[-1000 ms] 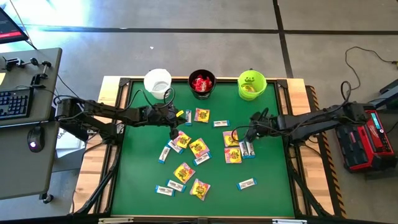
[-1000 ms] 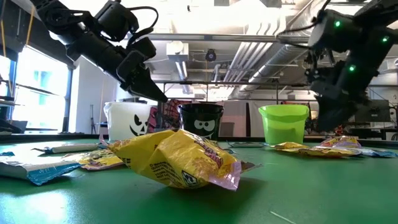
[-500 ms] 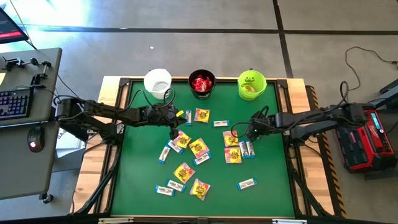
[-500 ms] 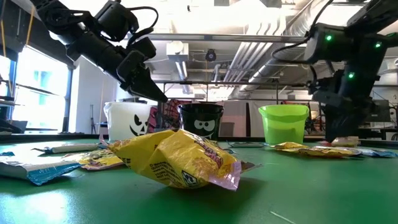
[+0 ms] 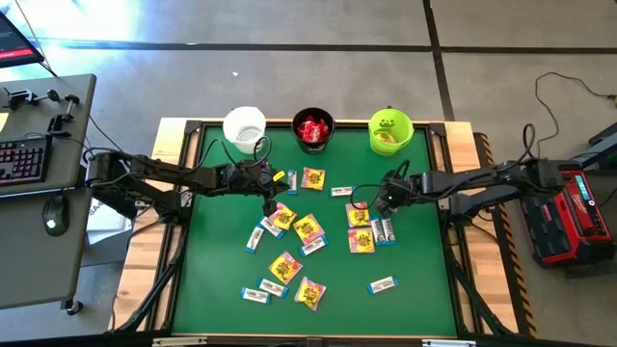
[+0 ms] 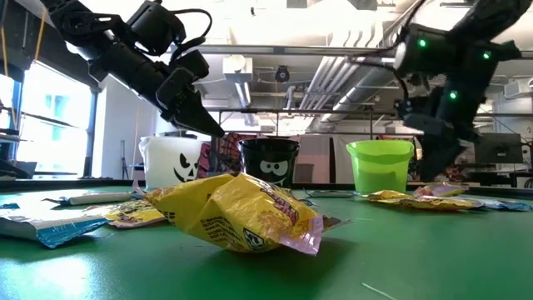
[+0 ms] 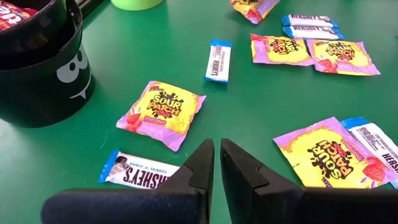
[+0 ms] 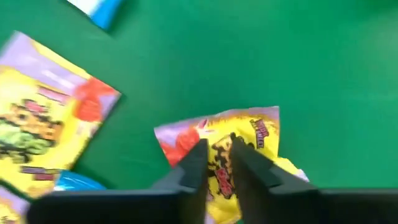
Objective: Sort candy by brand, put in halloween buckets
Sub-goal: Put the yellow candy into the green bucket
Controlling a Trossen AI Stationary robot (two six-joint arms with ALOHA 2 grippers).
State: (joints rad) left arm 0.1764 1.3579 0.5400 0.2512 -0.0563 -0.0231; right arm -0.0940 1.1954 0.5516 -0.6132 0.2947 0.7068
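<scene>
one yellow-and-pink crinkly candy packet (image 8: 249, 146) sits pinched in my right gripper (image 8: 216, 160), just off the green felt table (image 5: 415, 289). next i carry it to the lime green bucket (image 5: 390, 132). my left gripper (image 7: 215, 163) hovers closed, empty.

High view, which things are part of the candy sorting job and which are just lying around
Job: yellow-and-pink packets, white-and-blue bars, red candy in the black bucket, white bucket, green bucket.

Lying about: keyboard, mouse, red case on the floor.
</scene>
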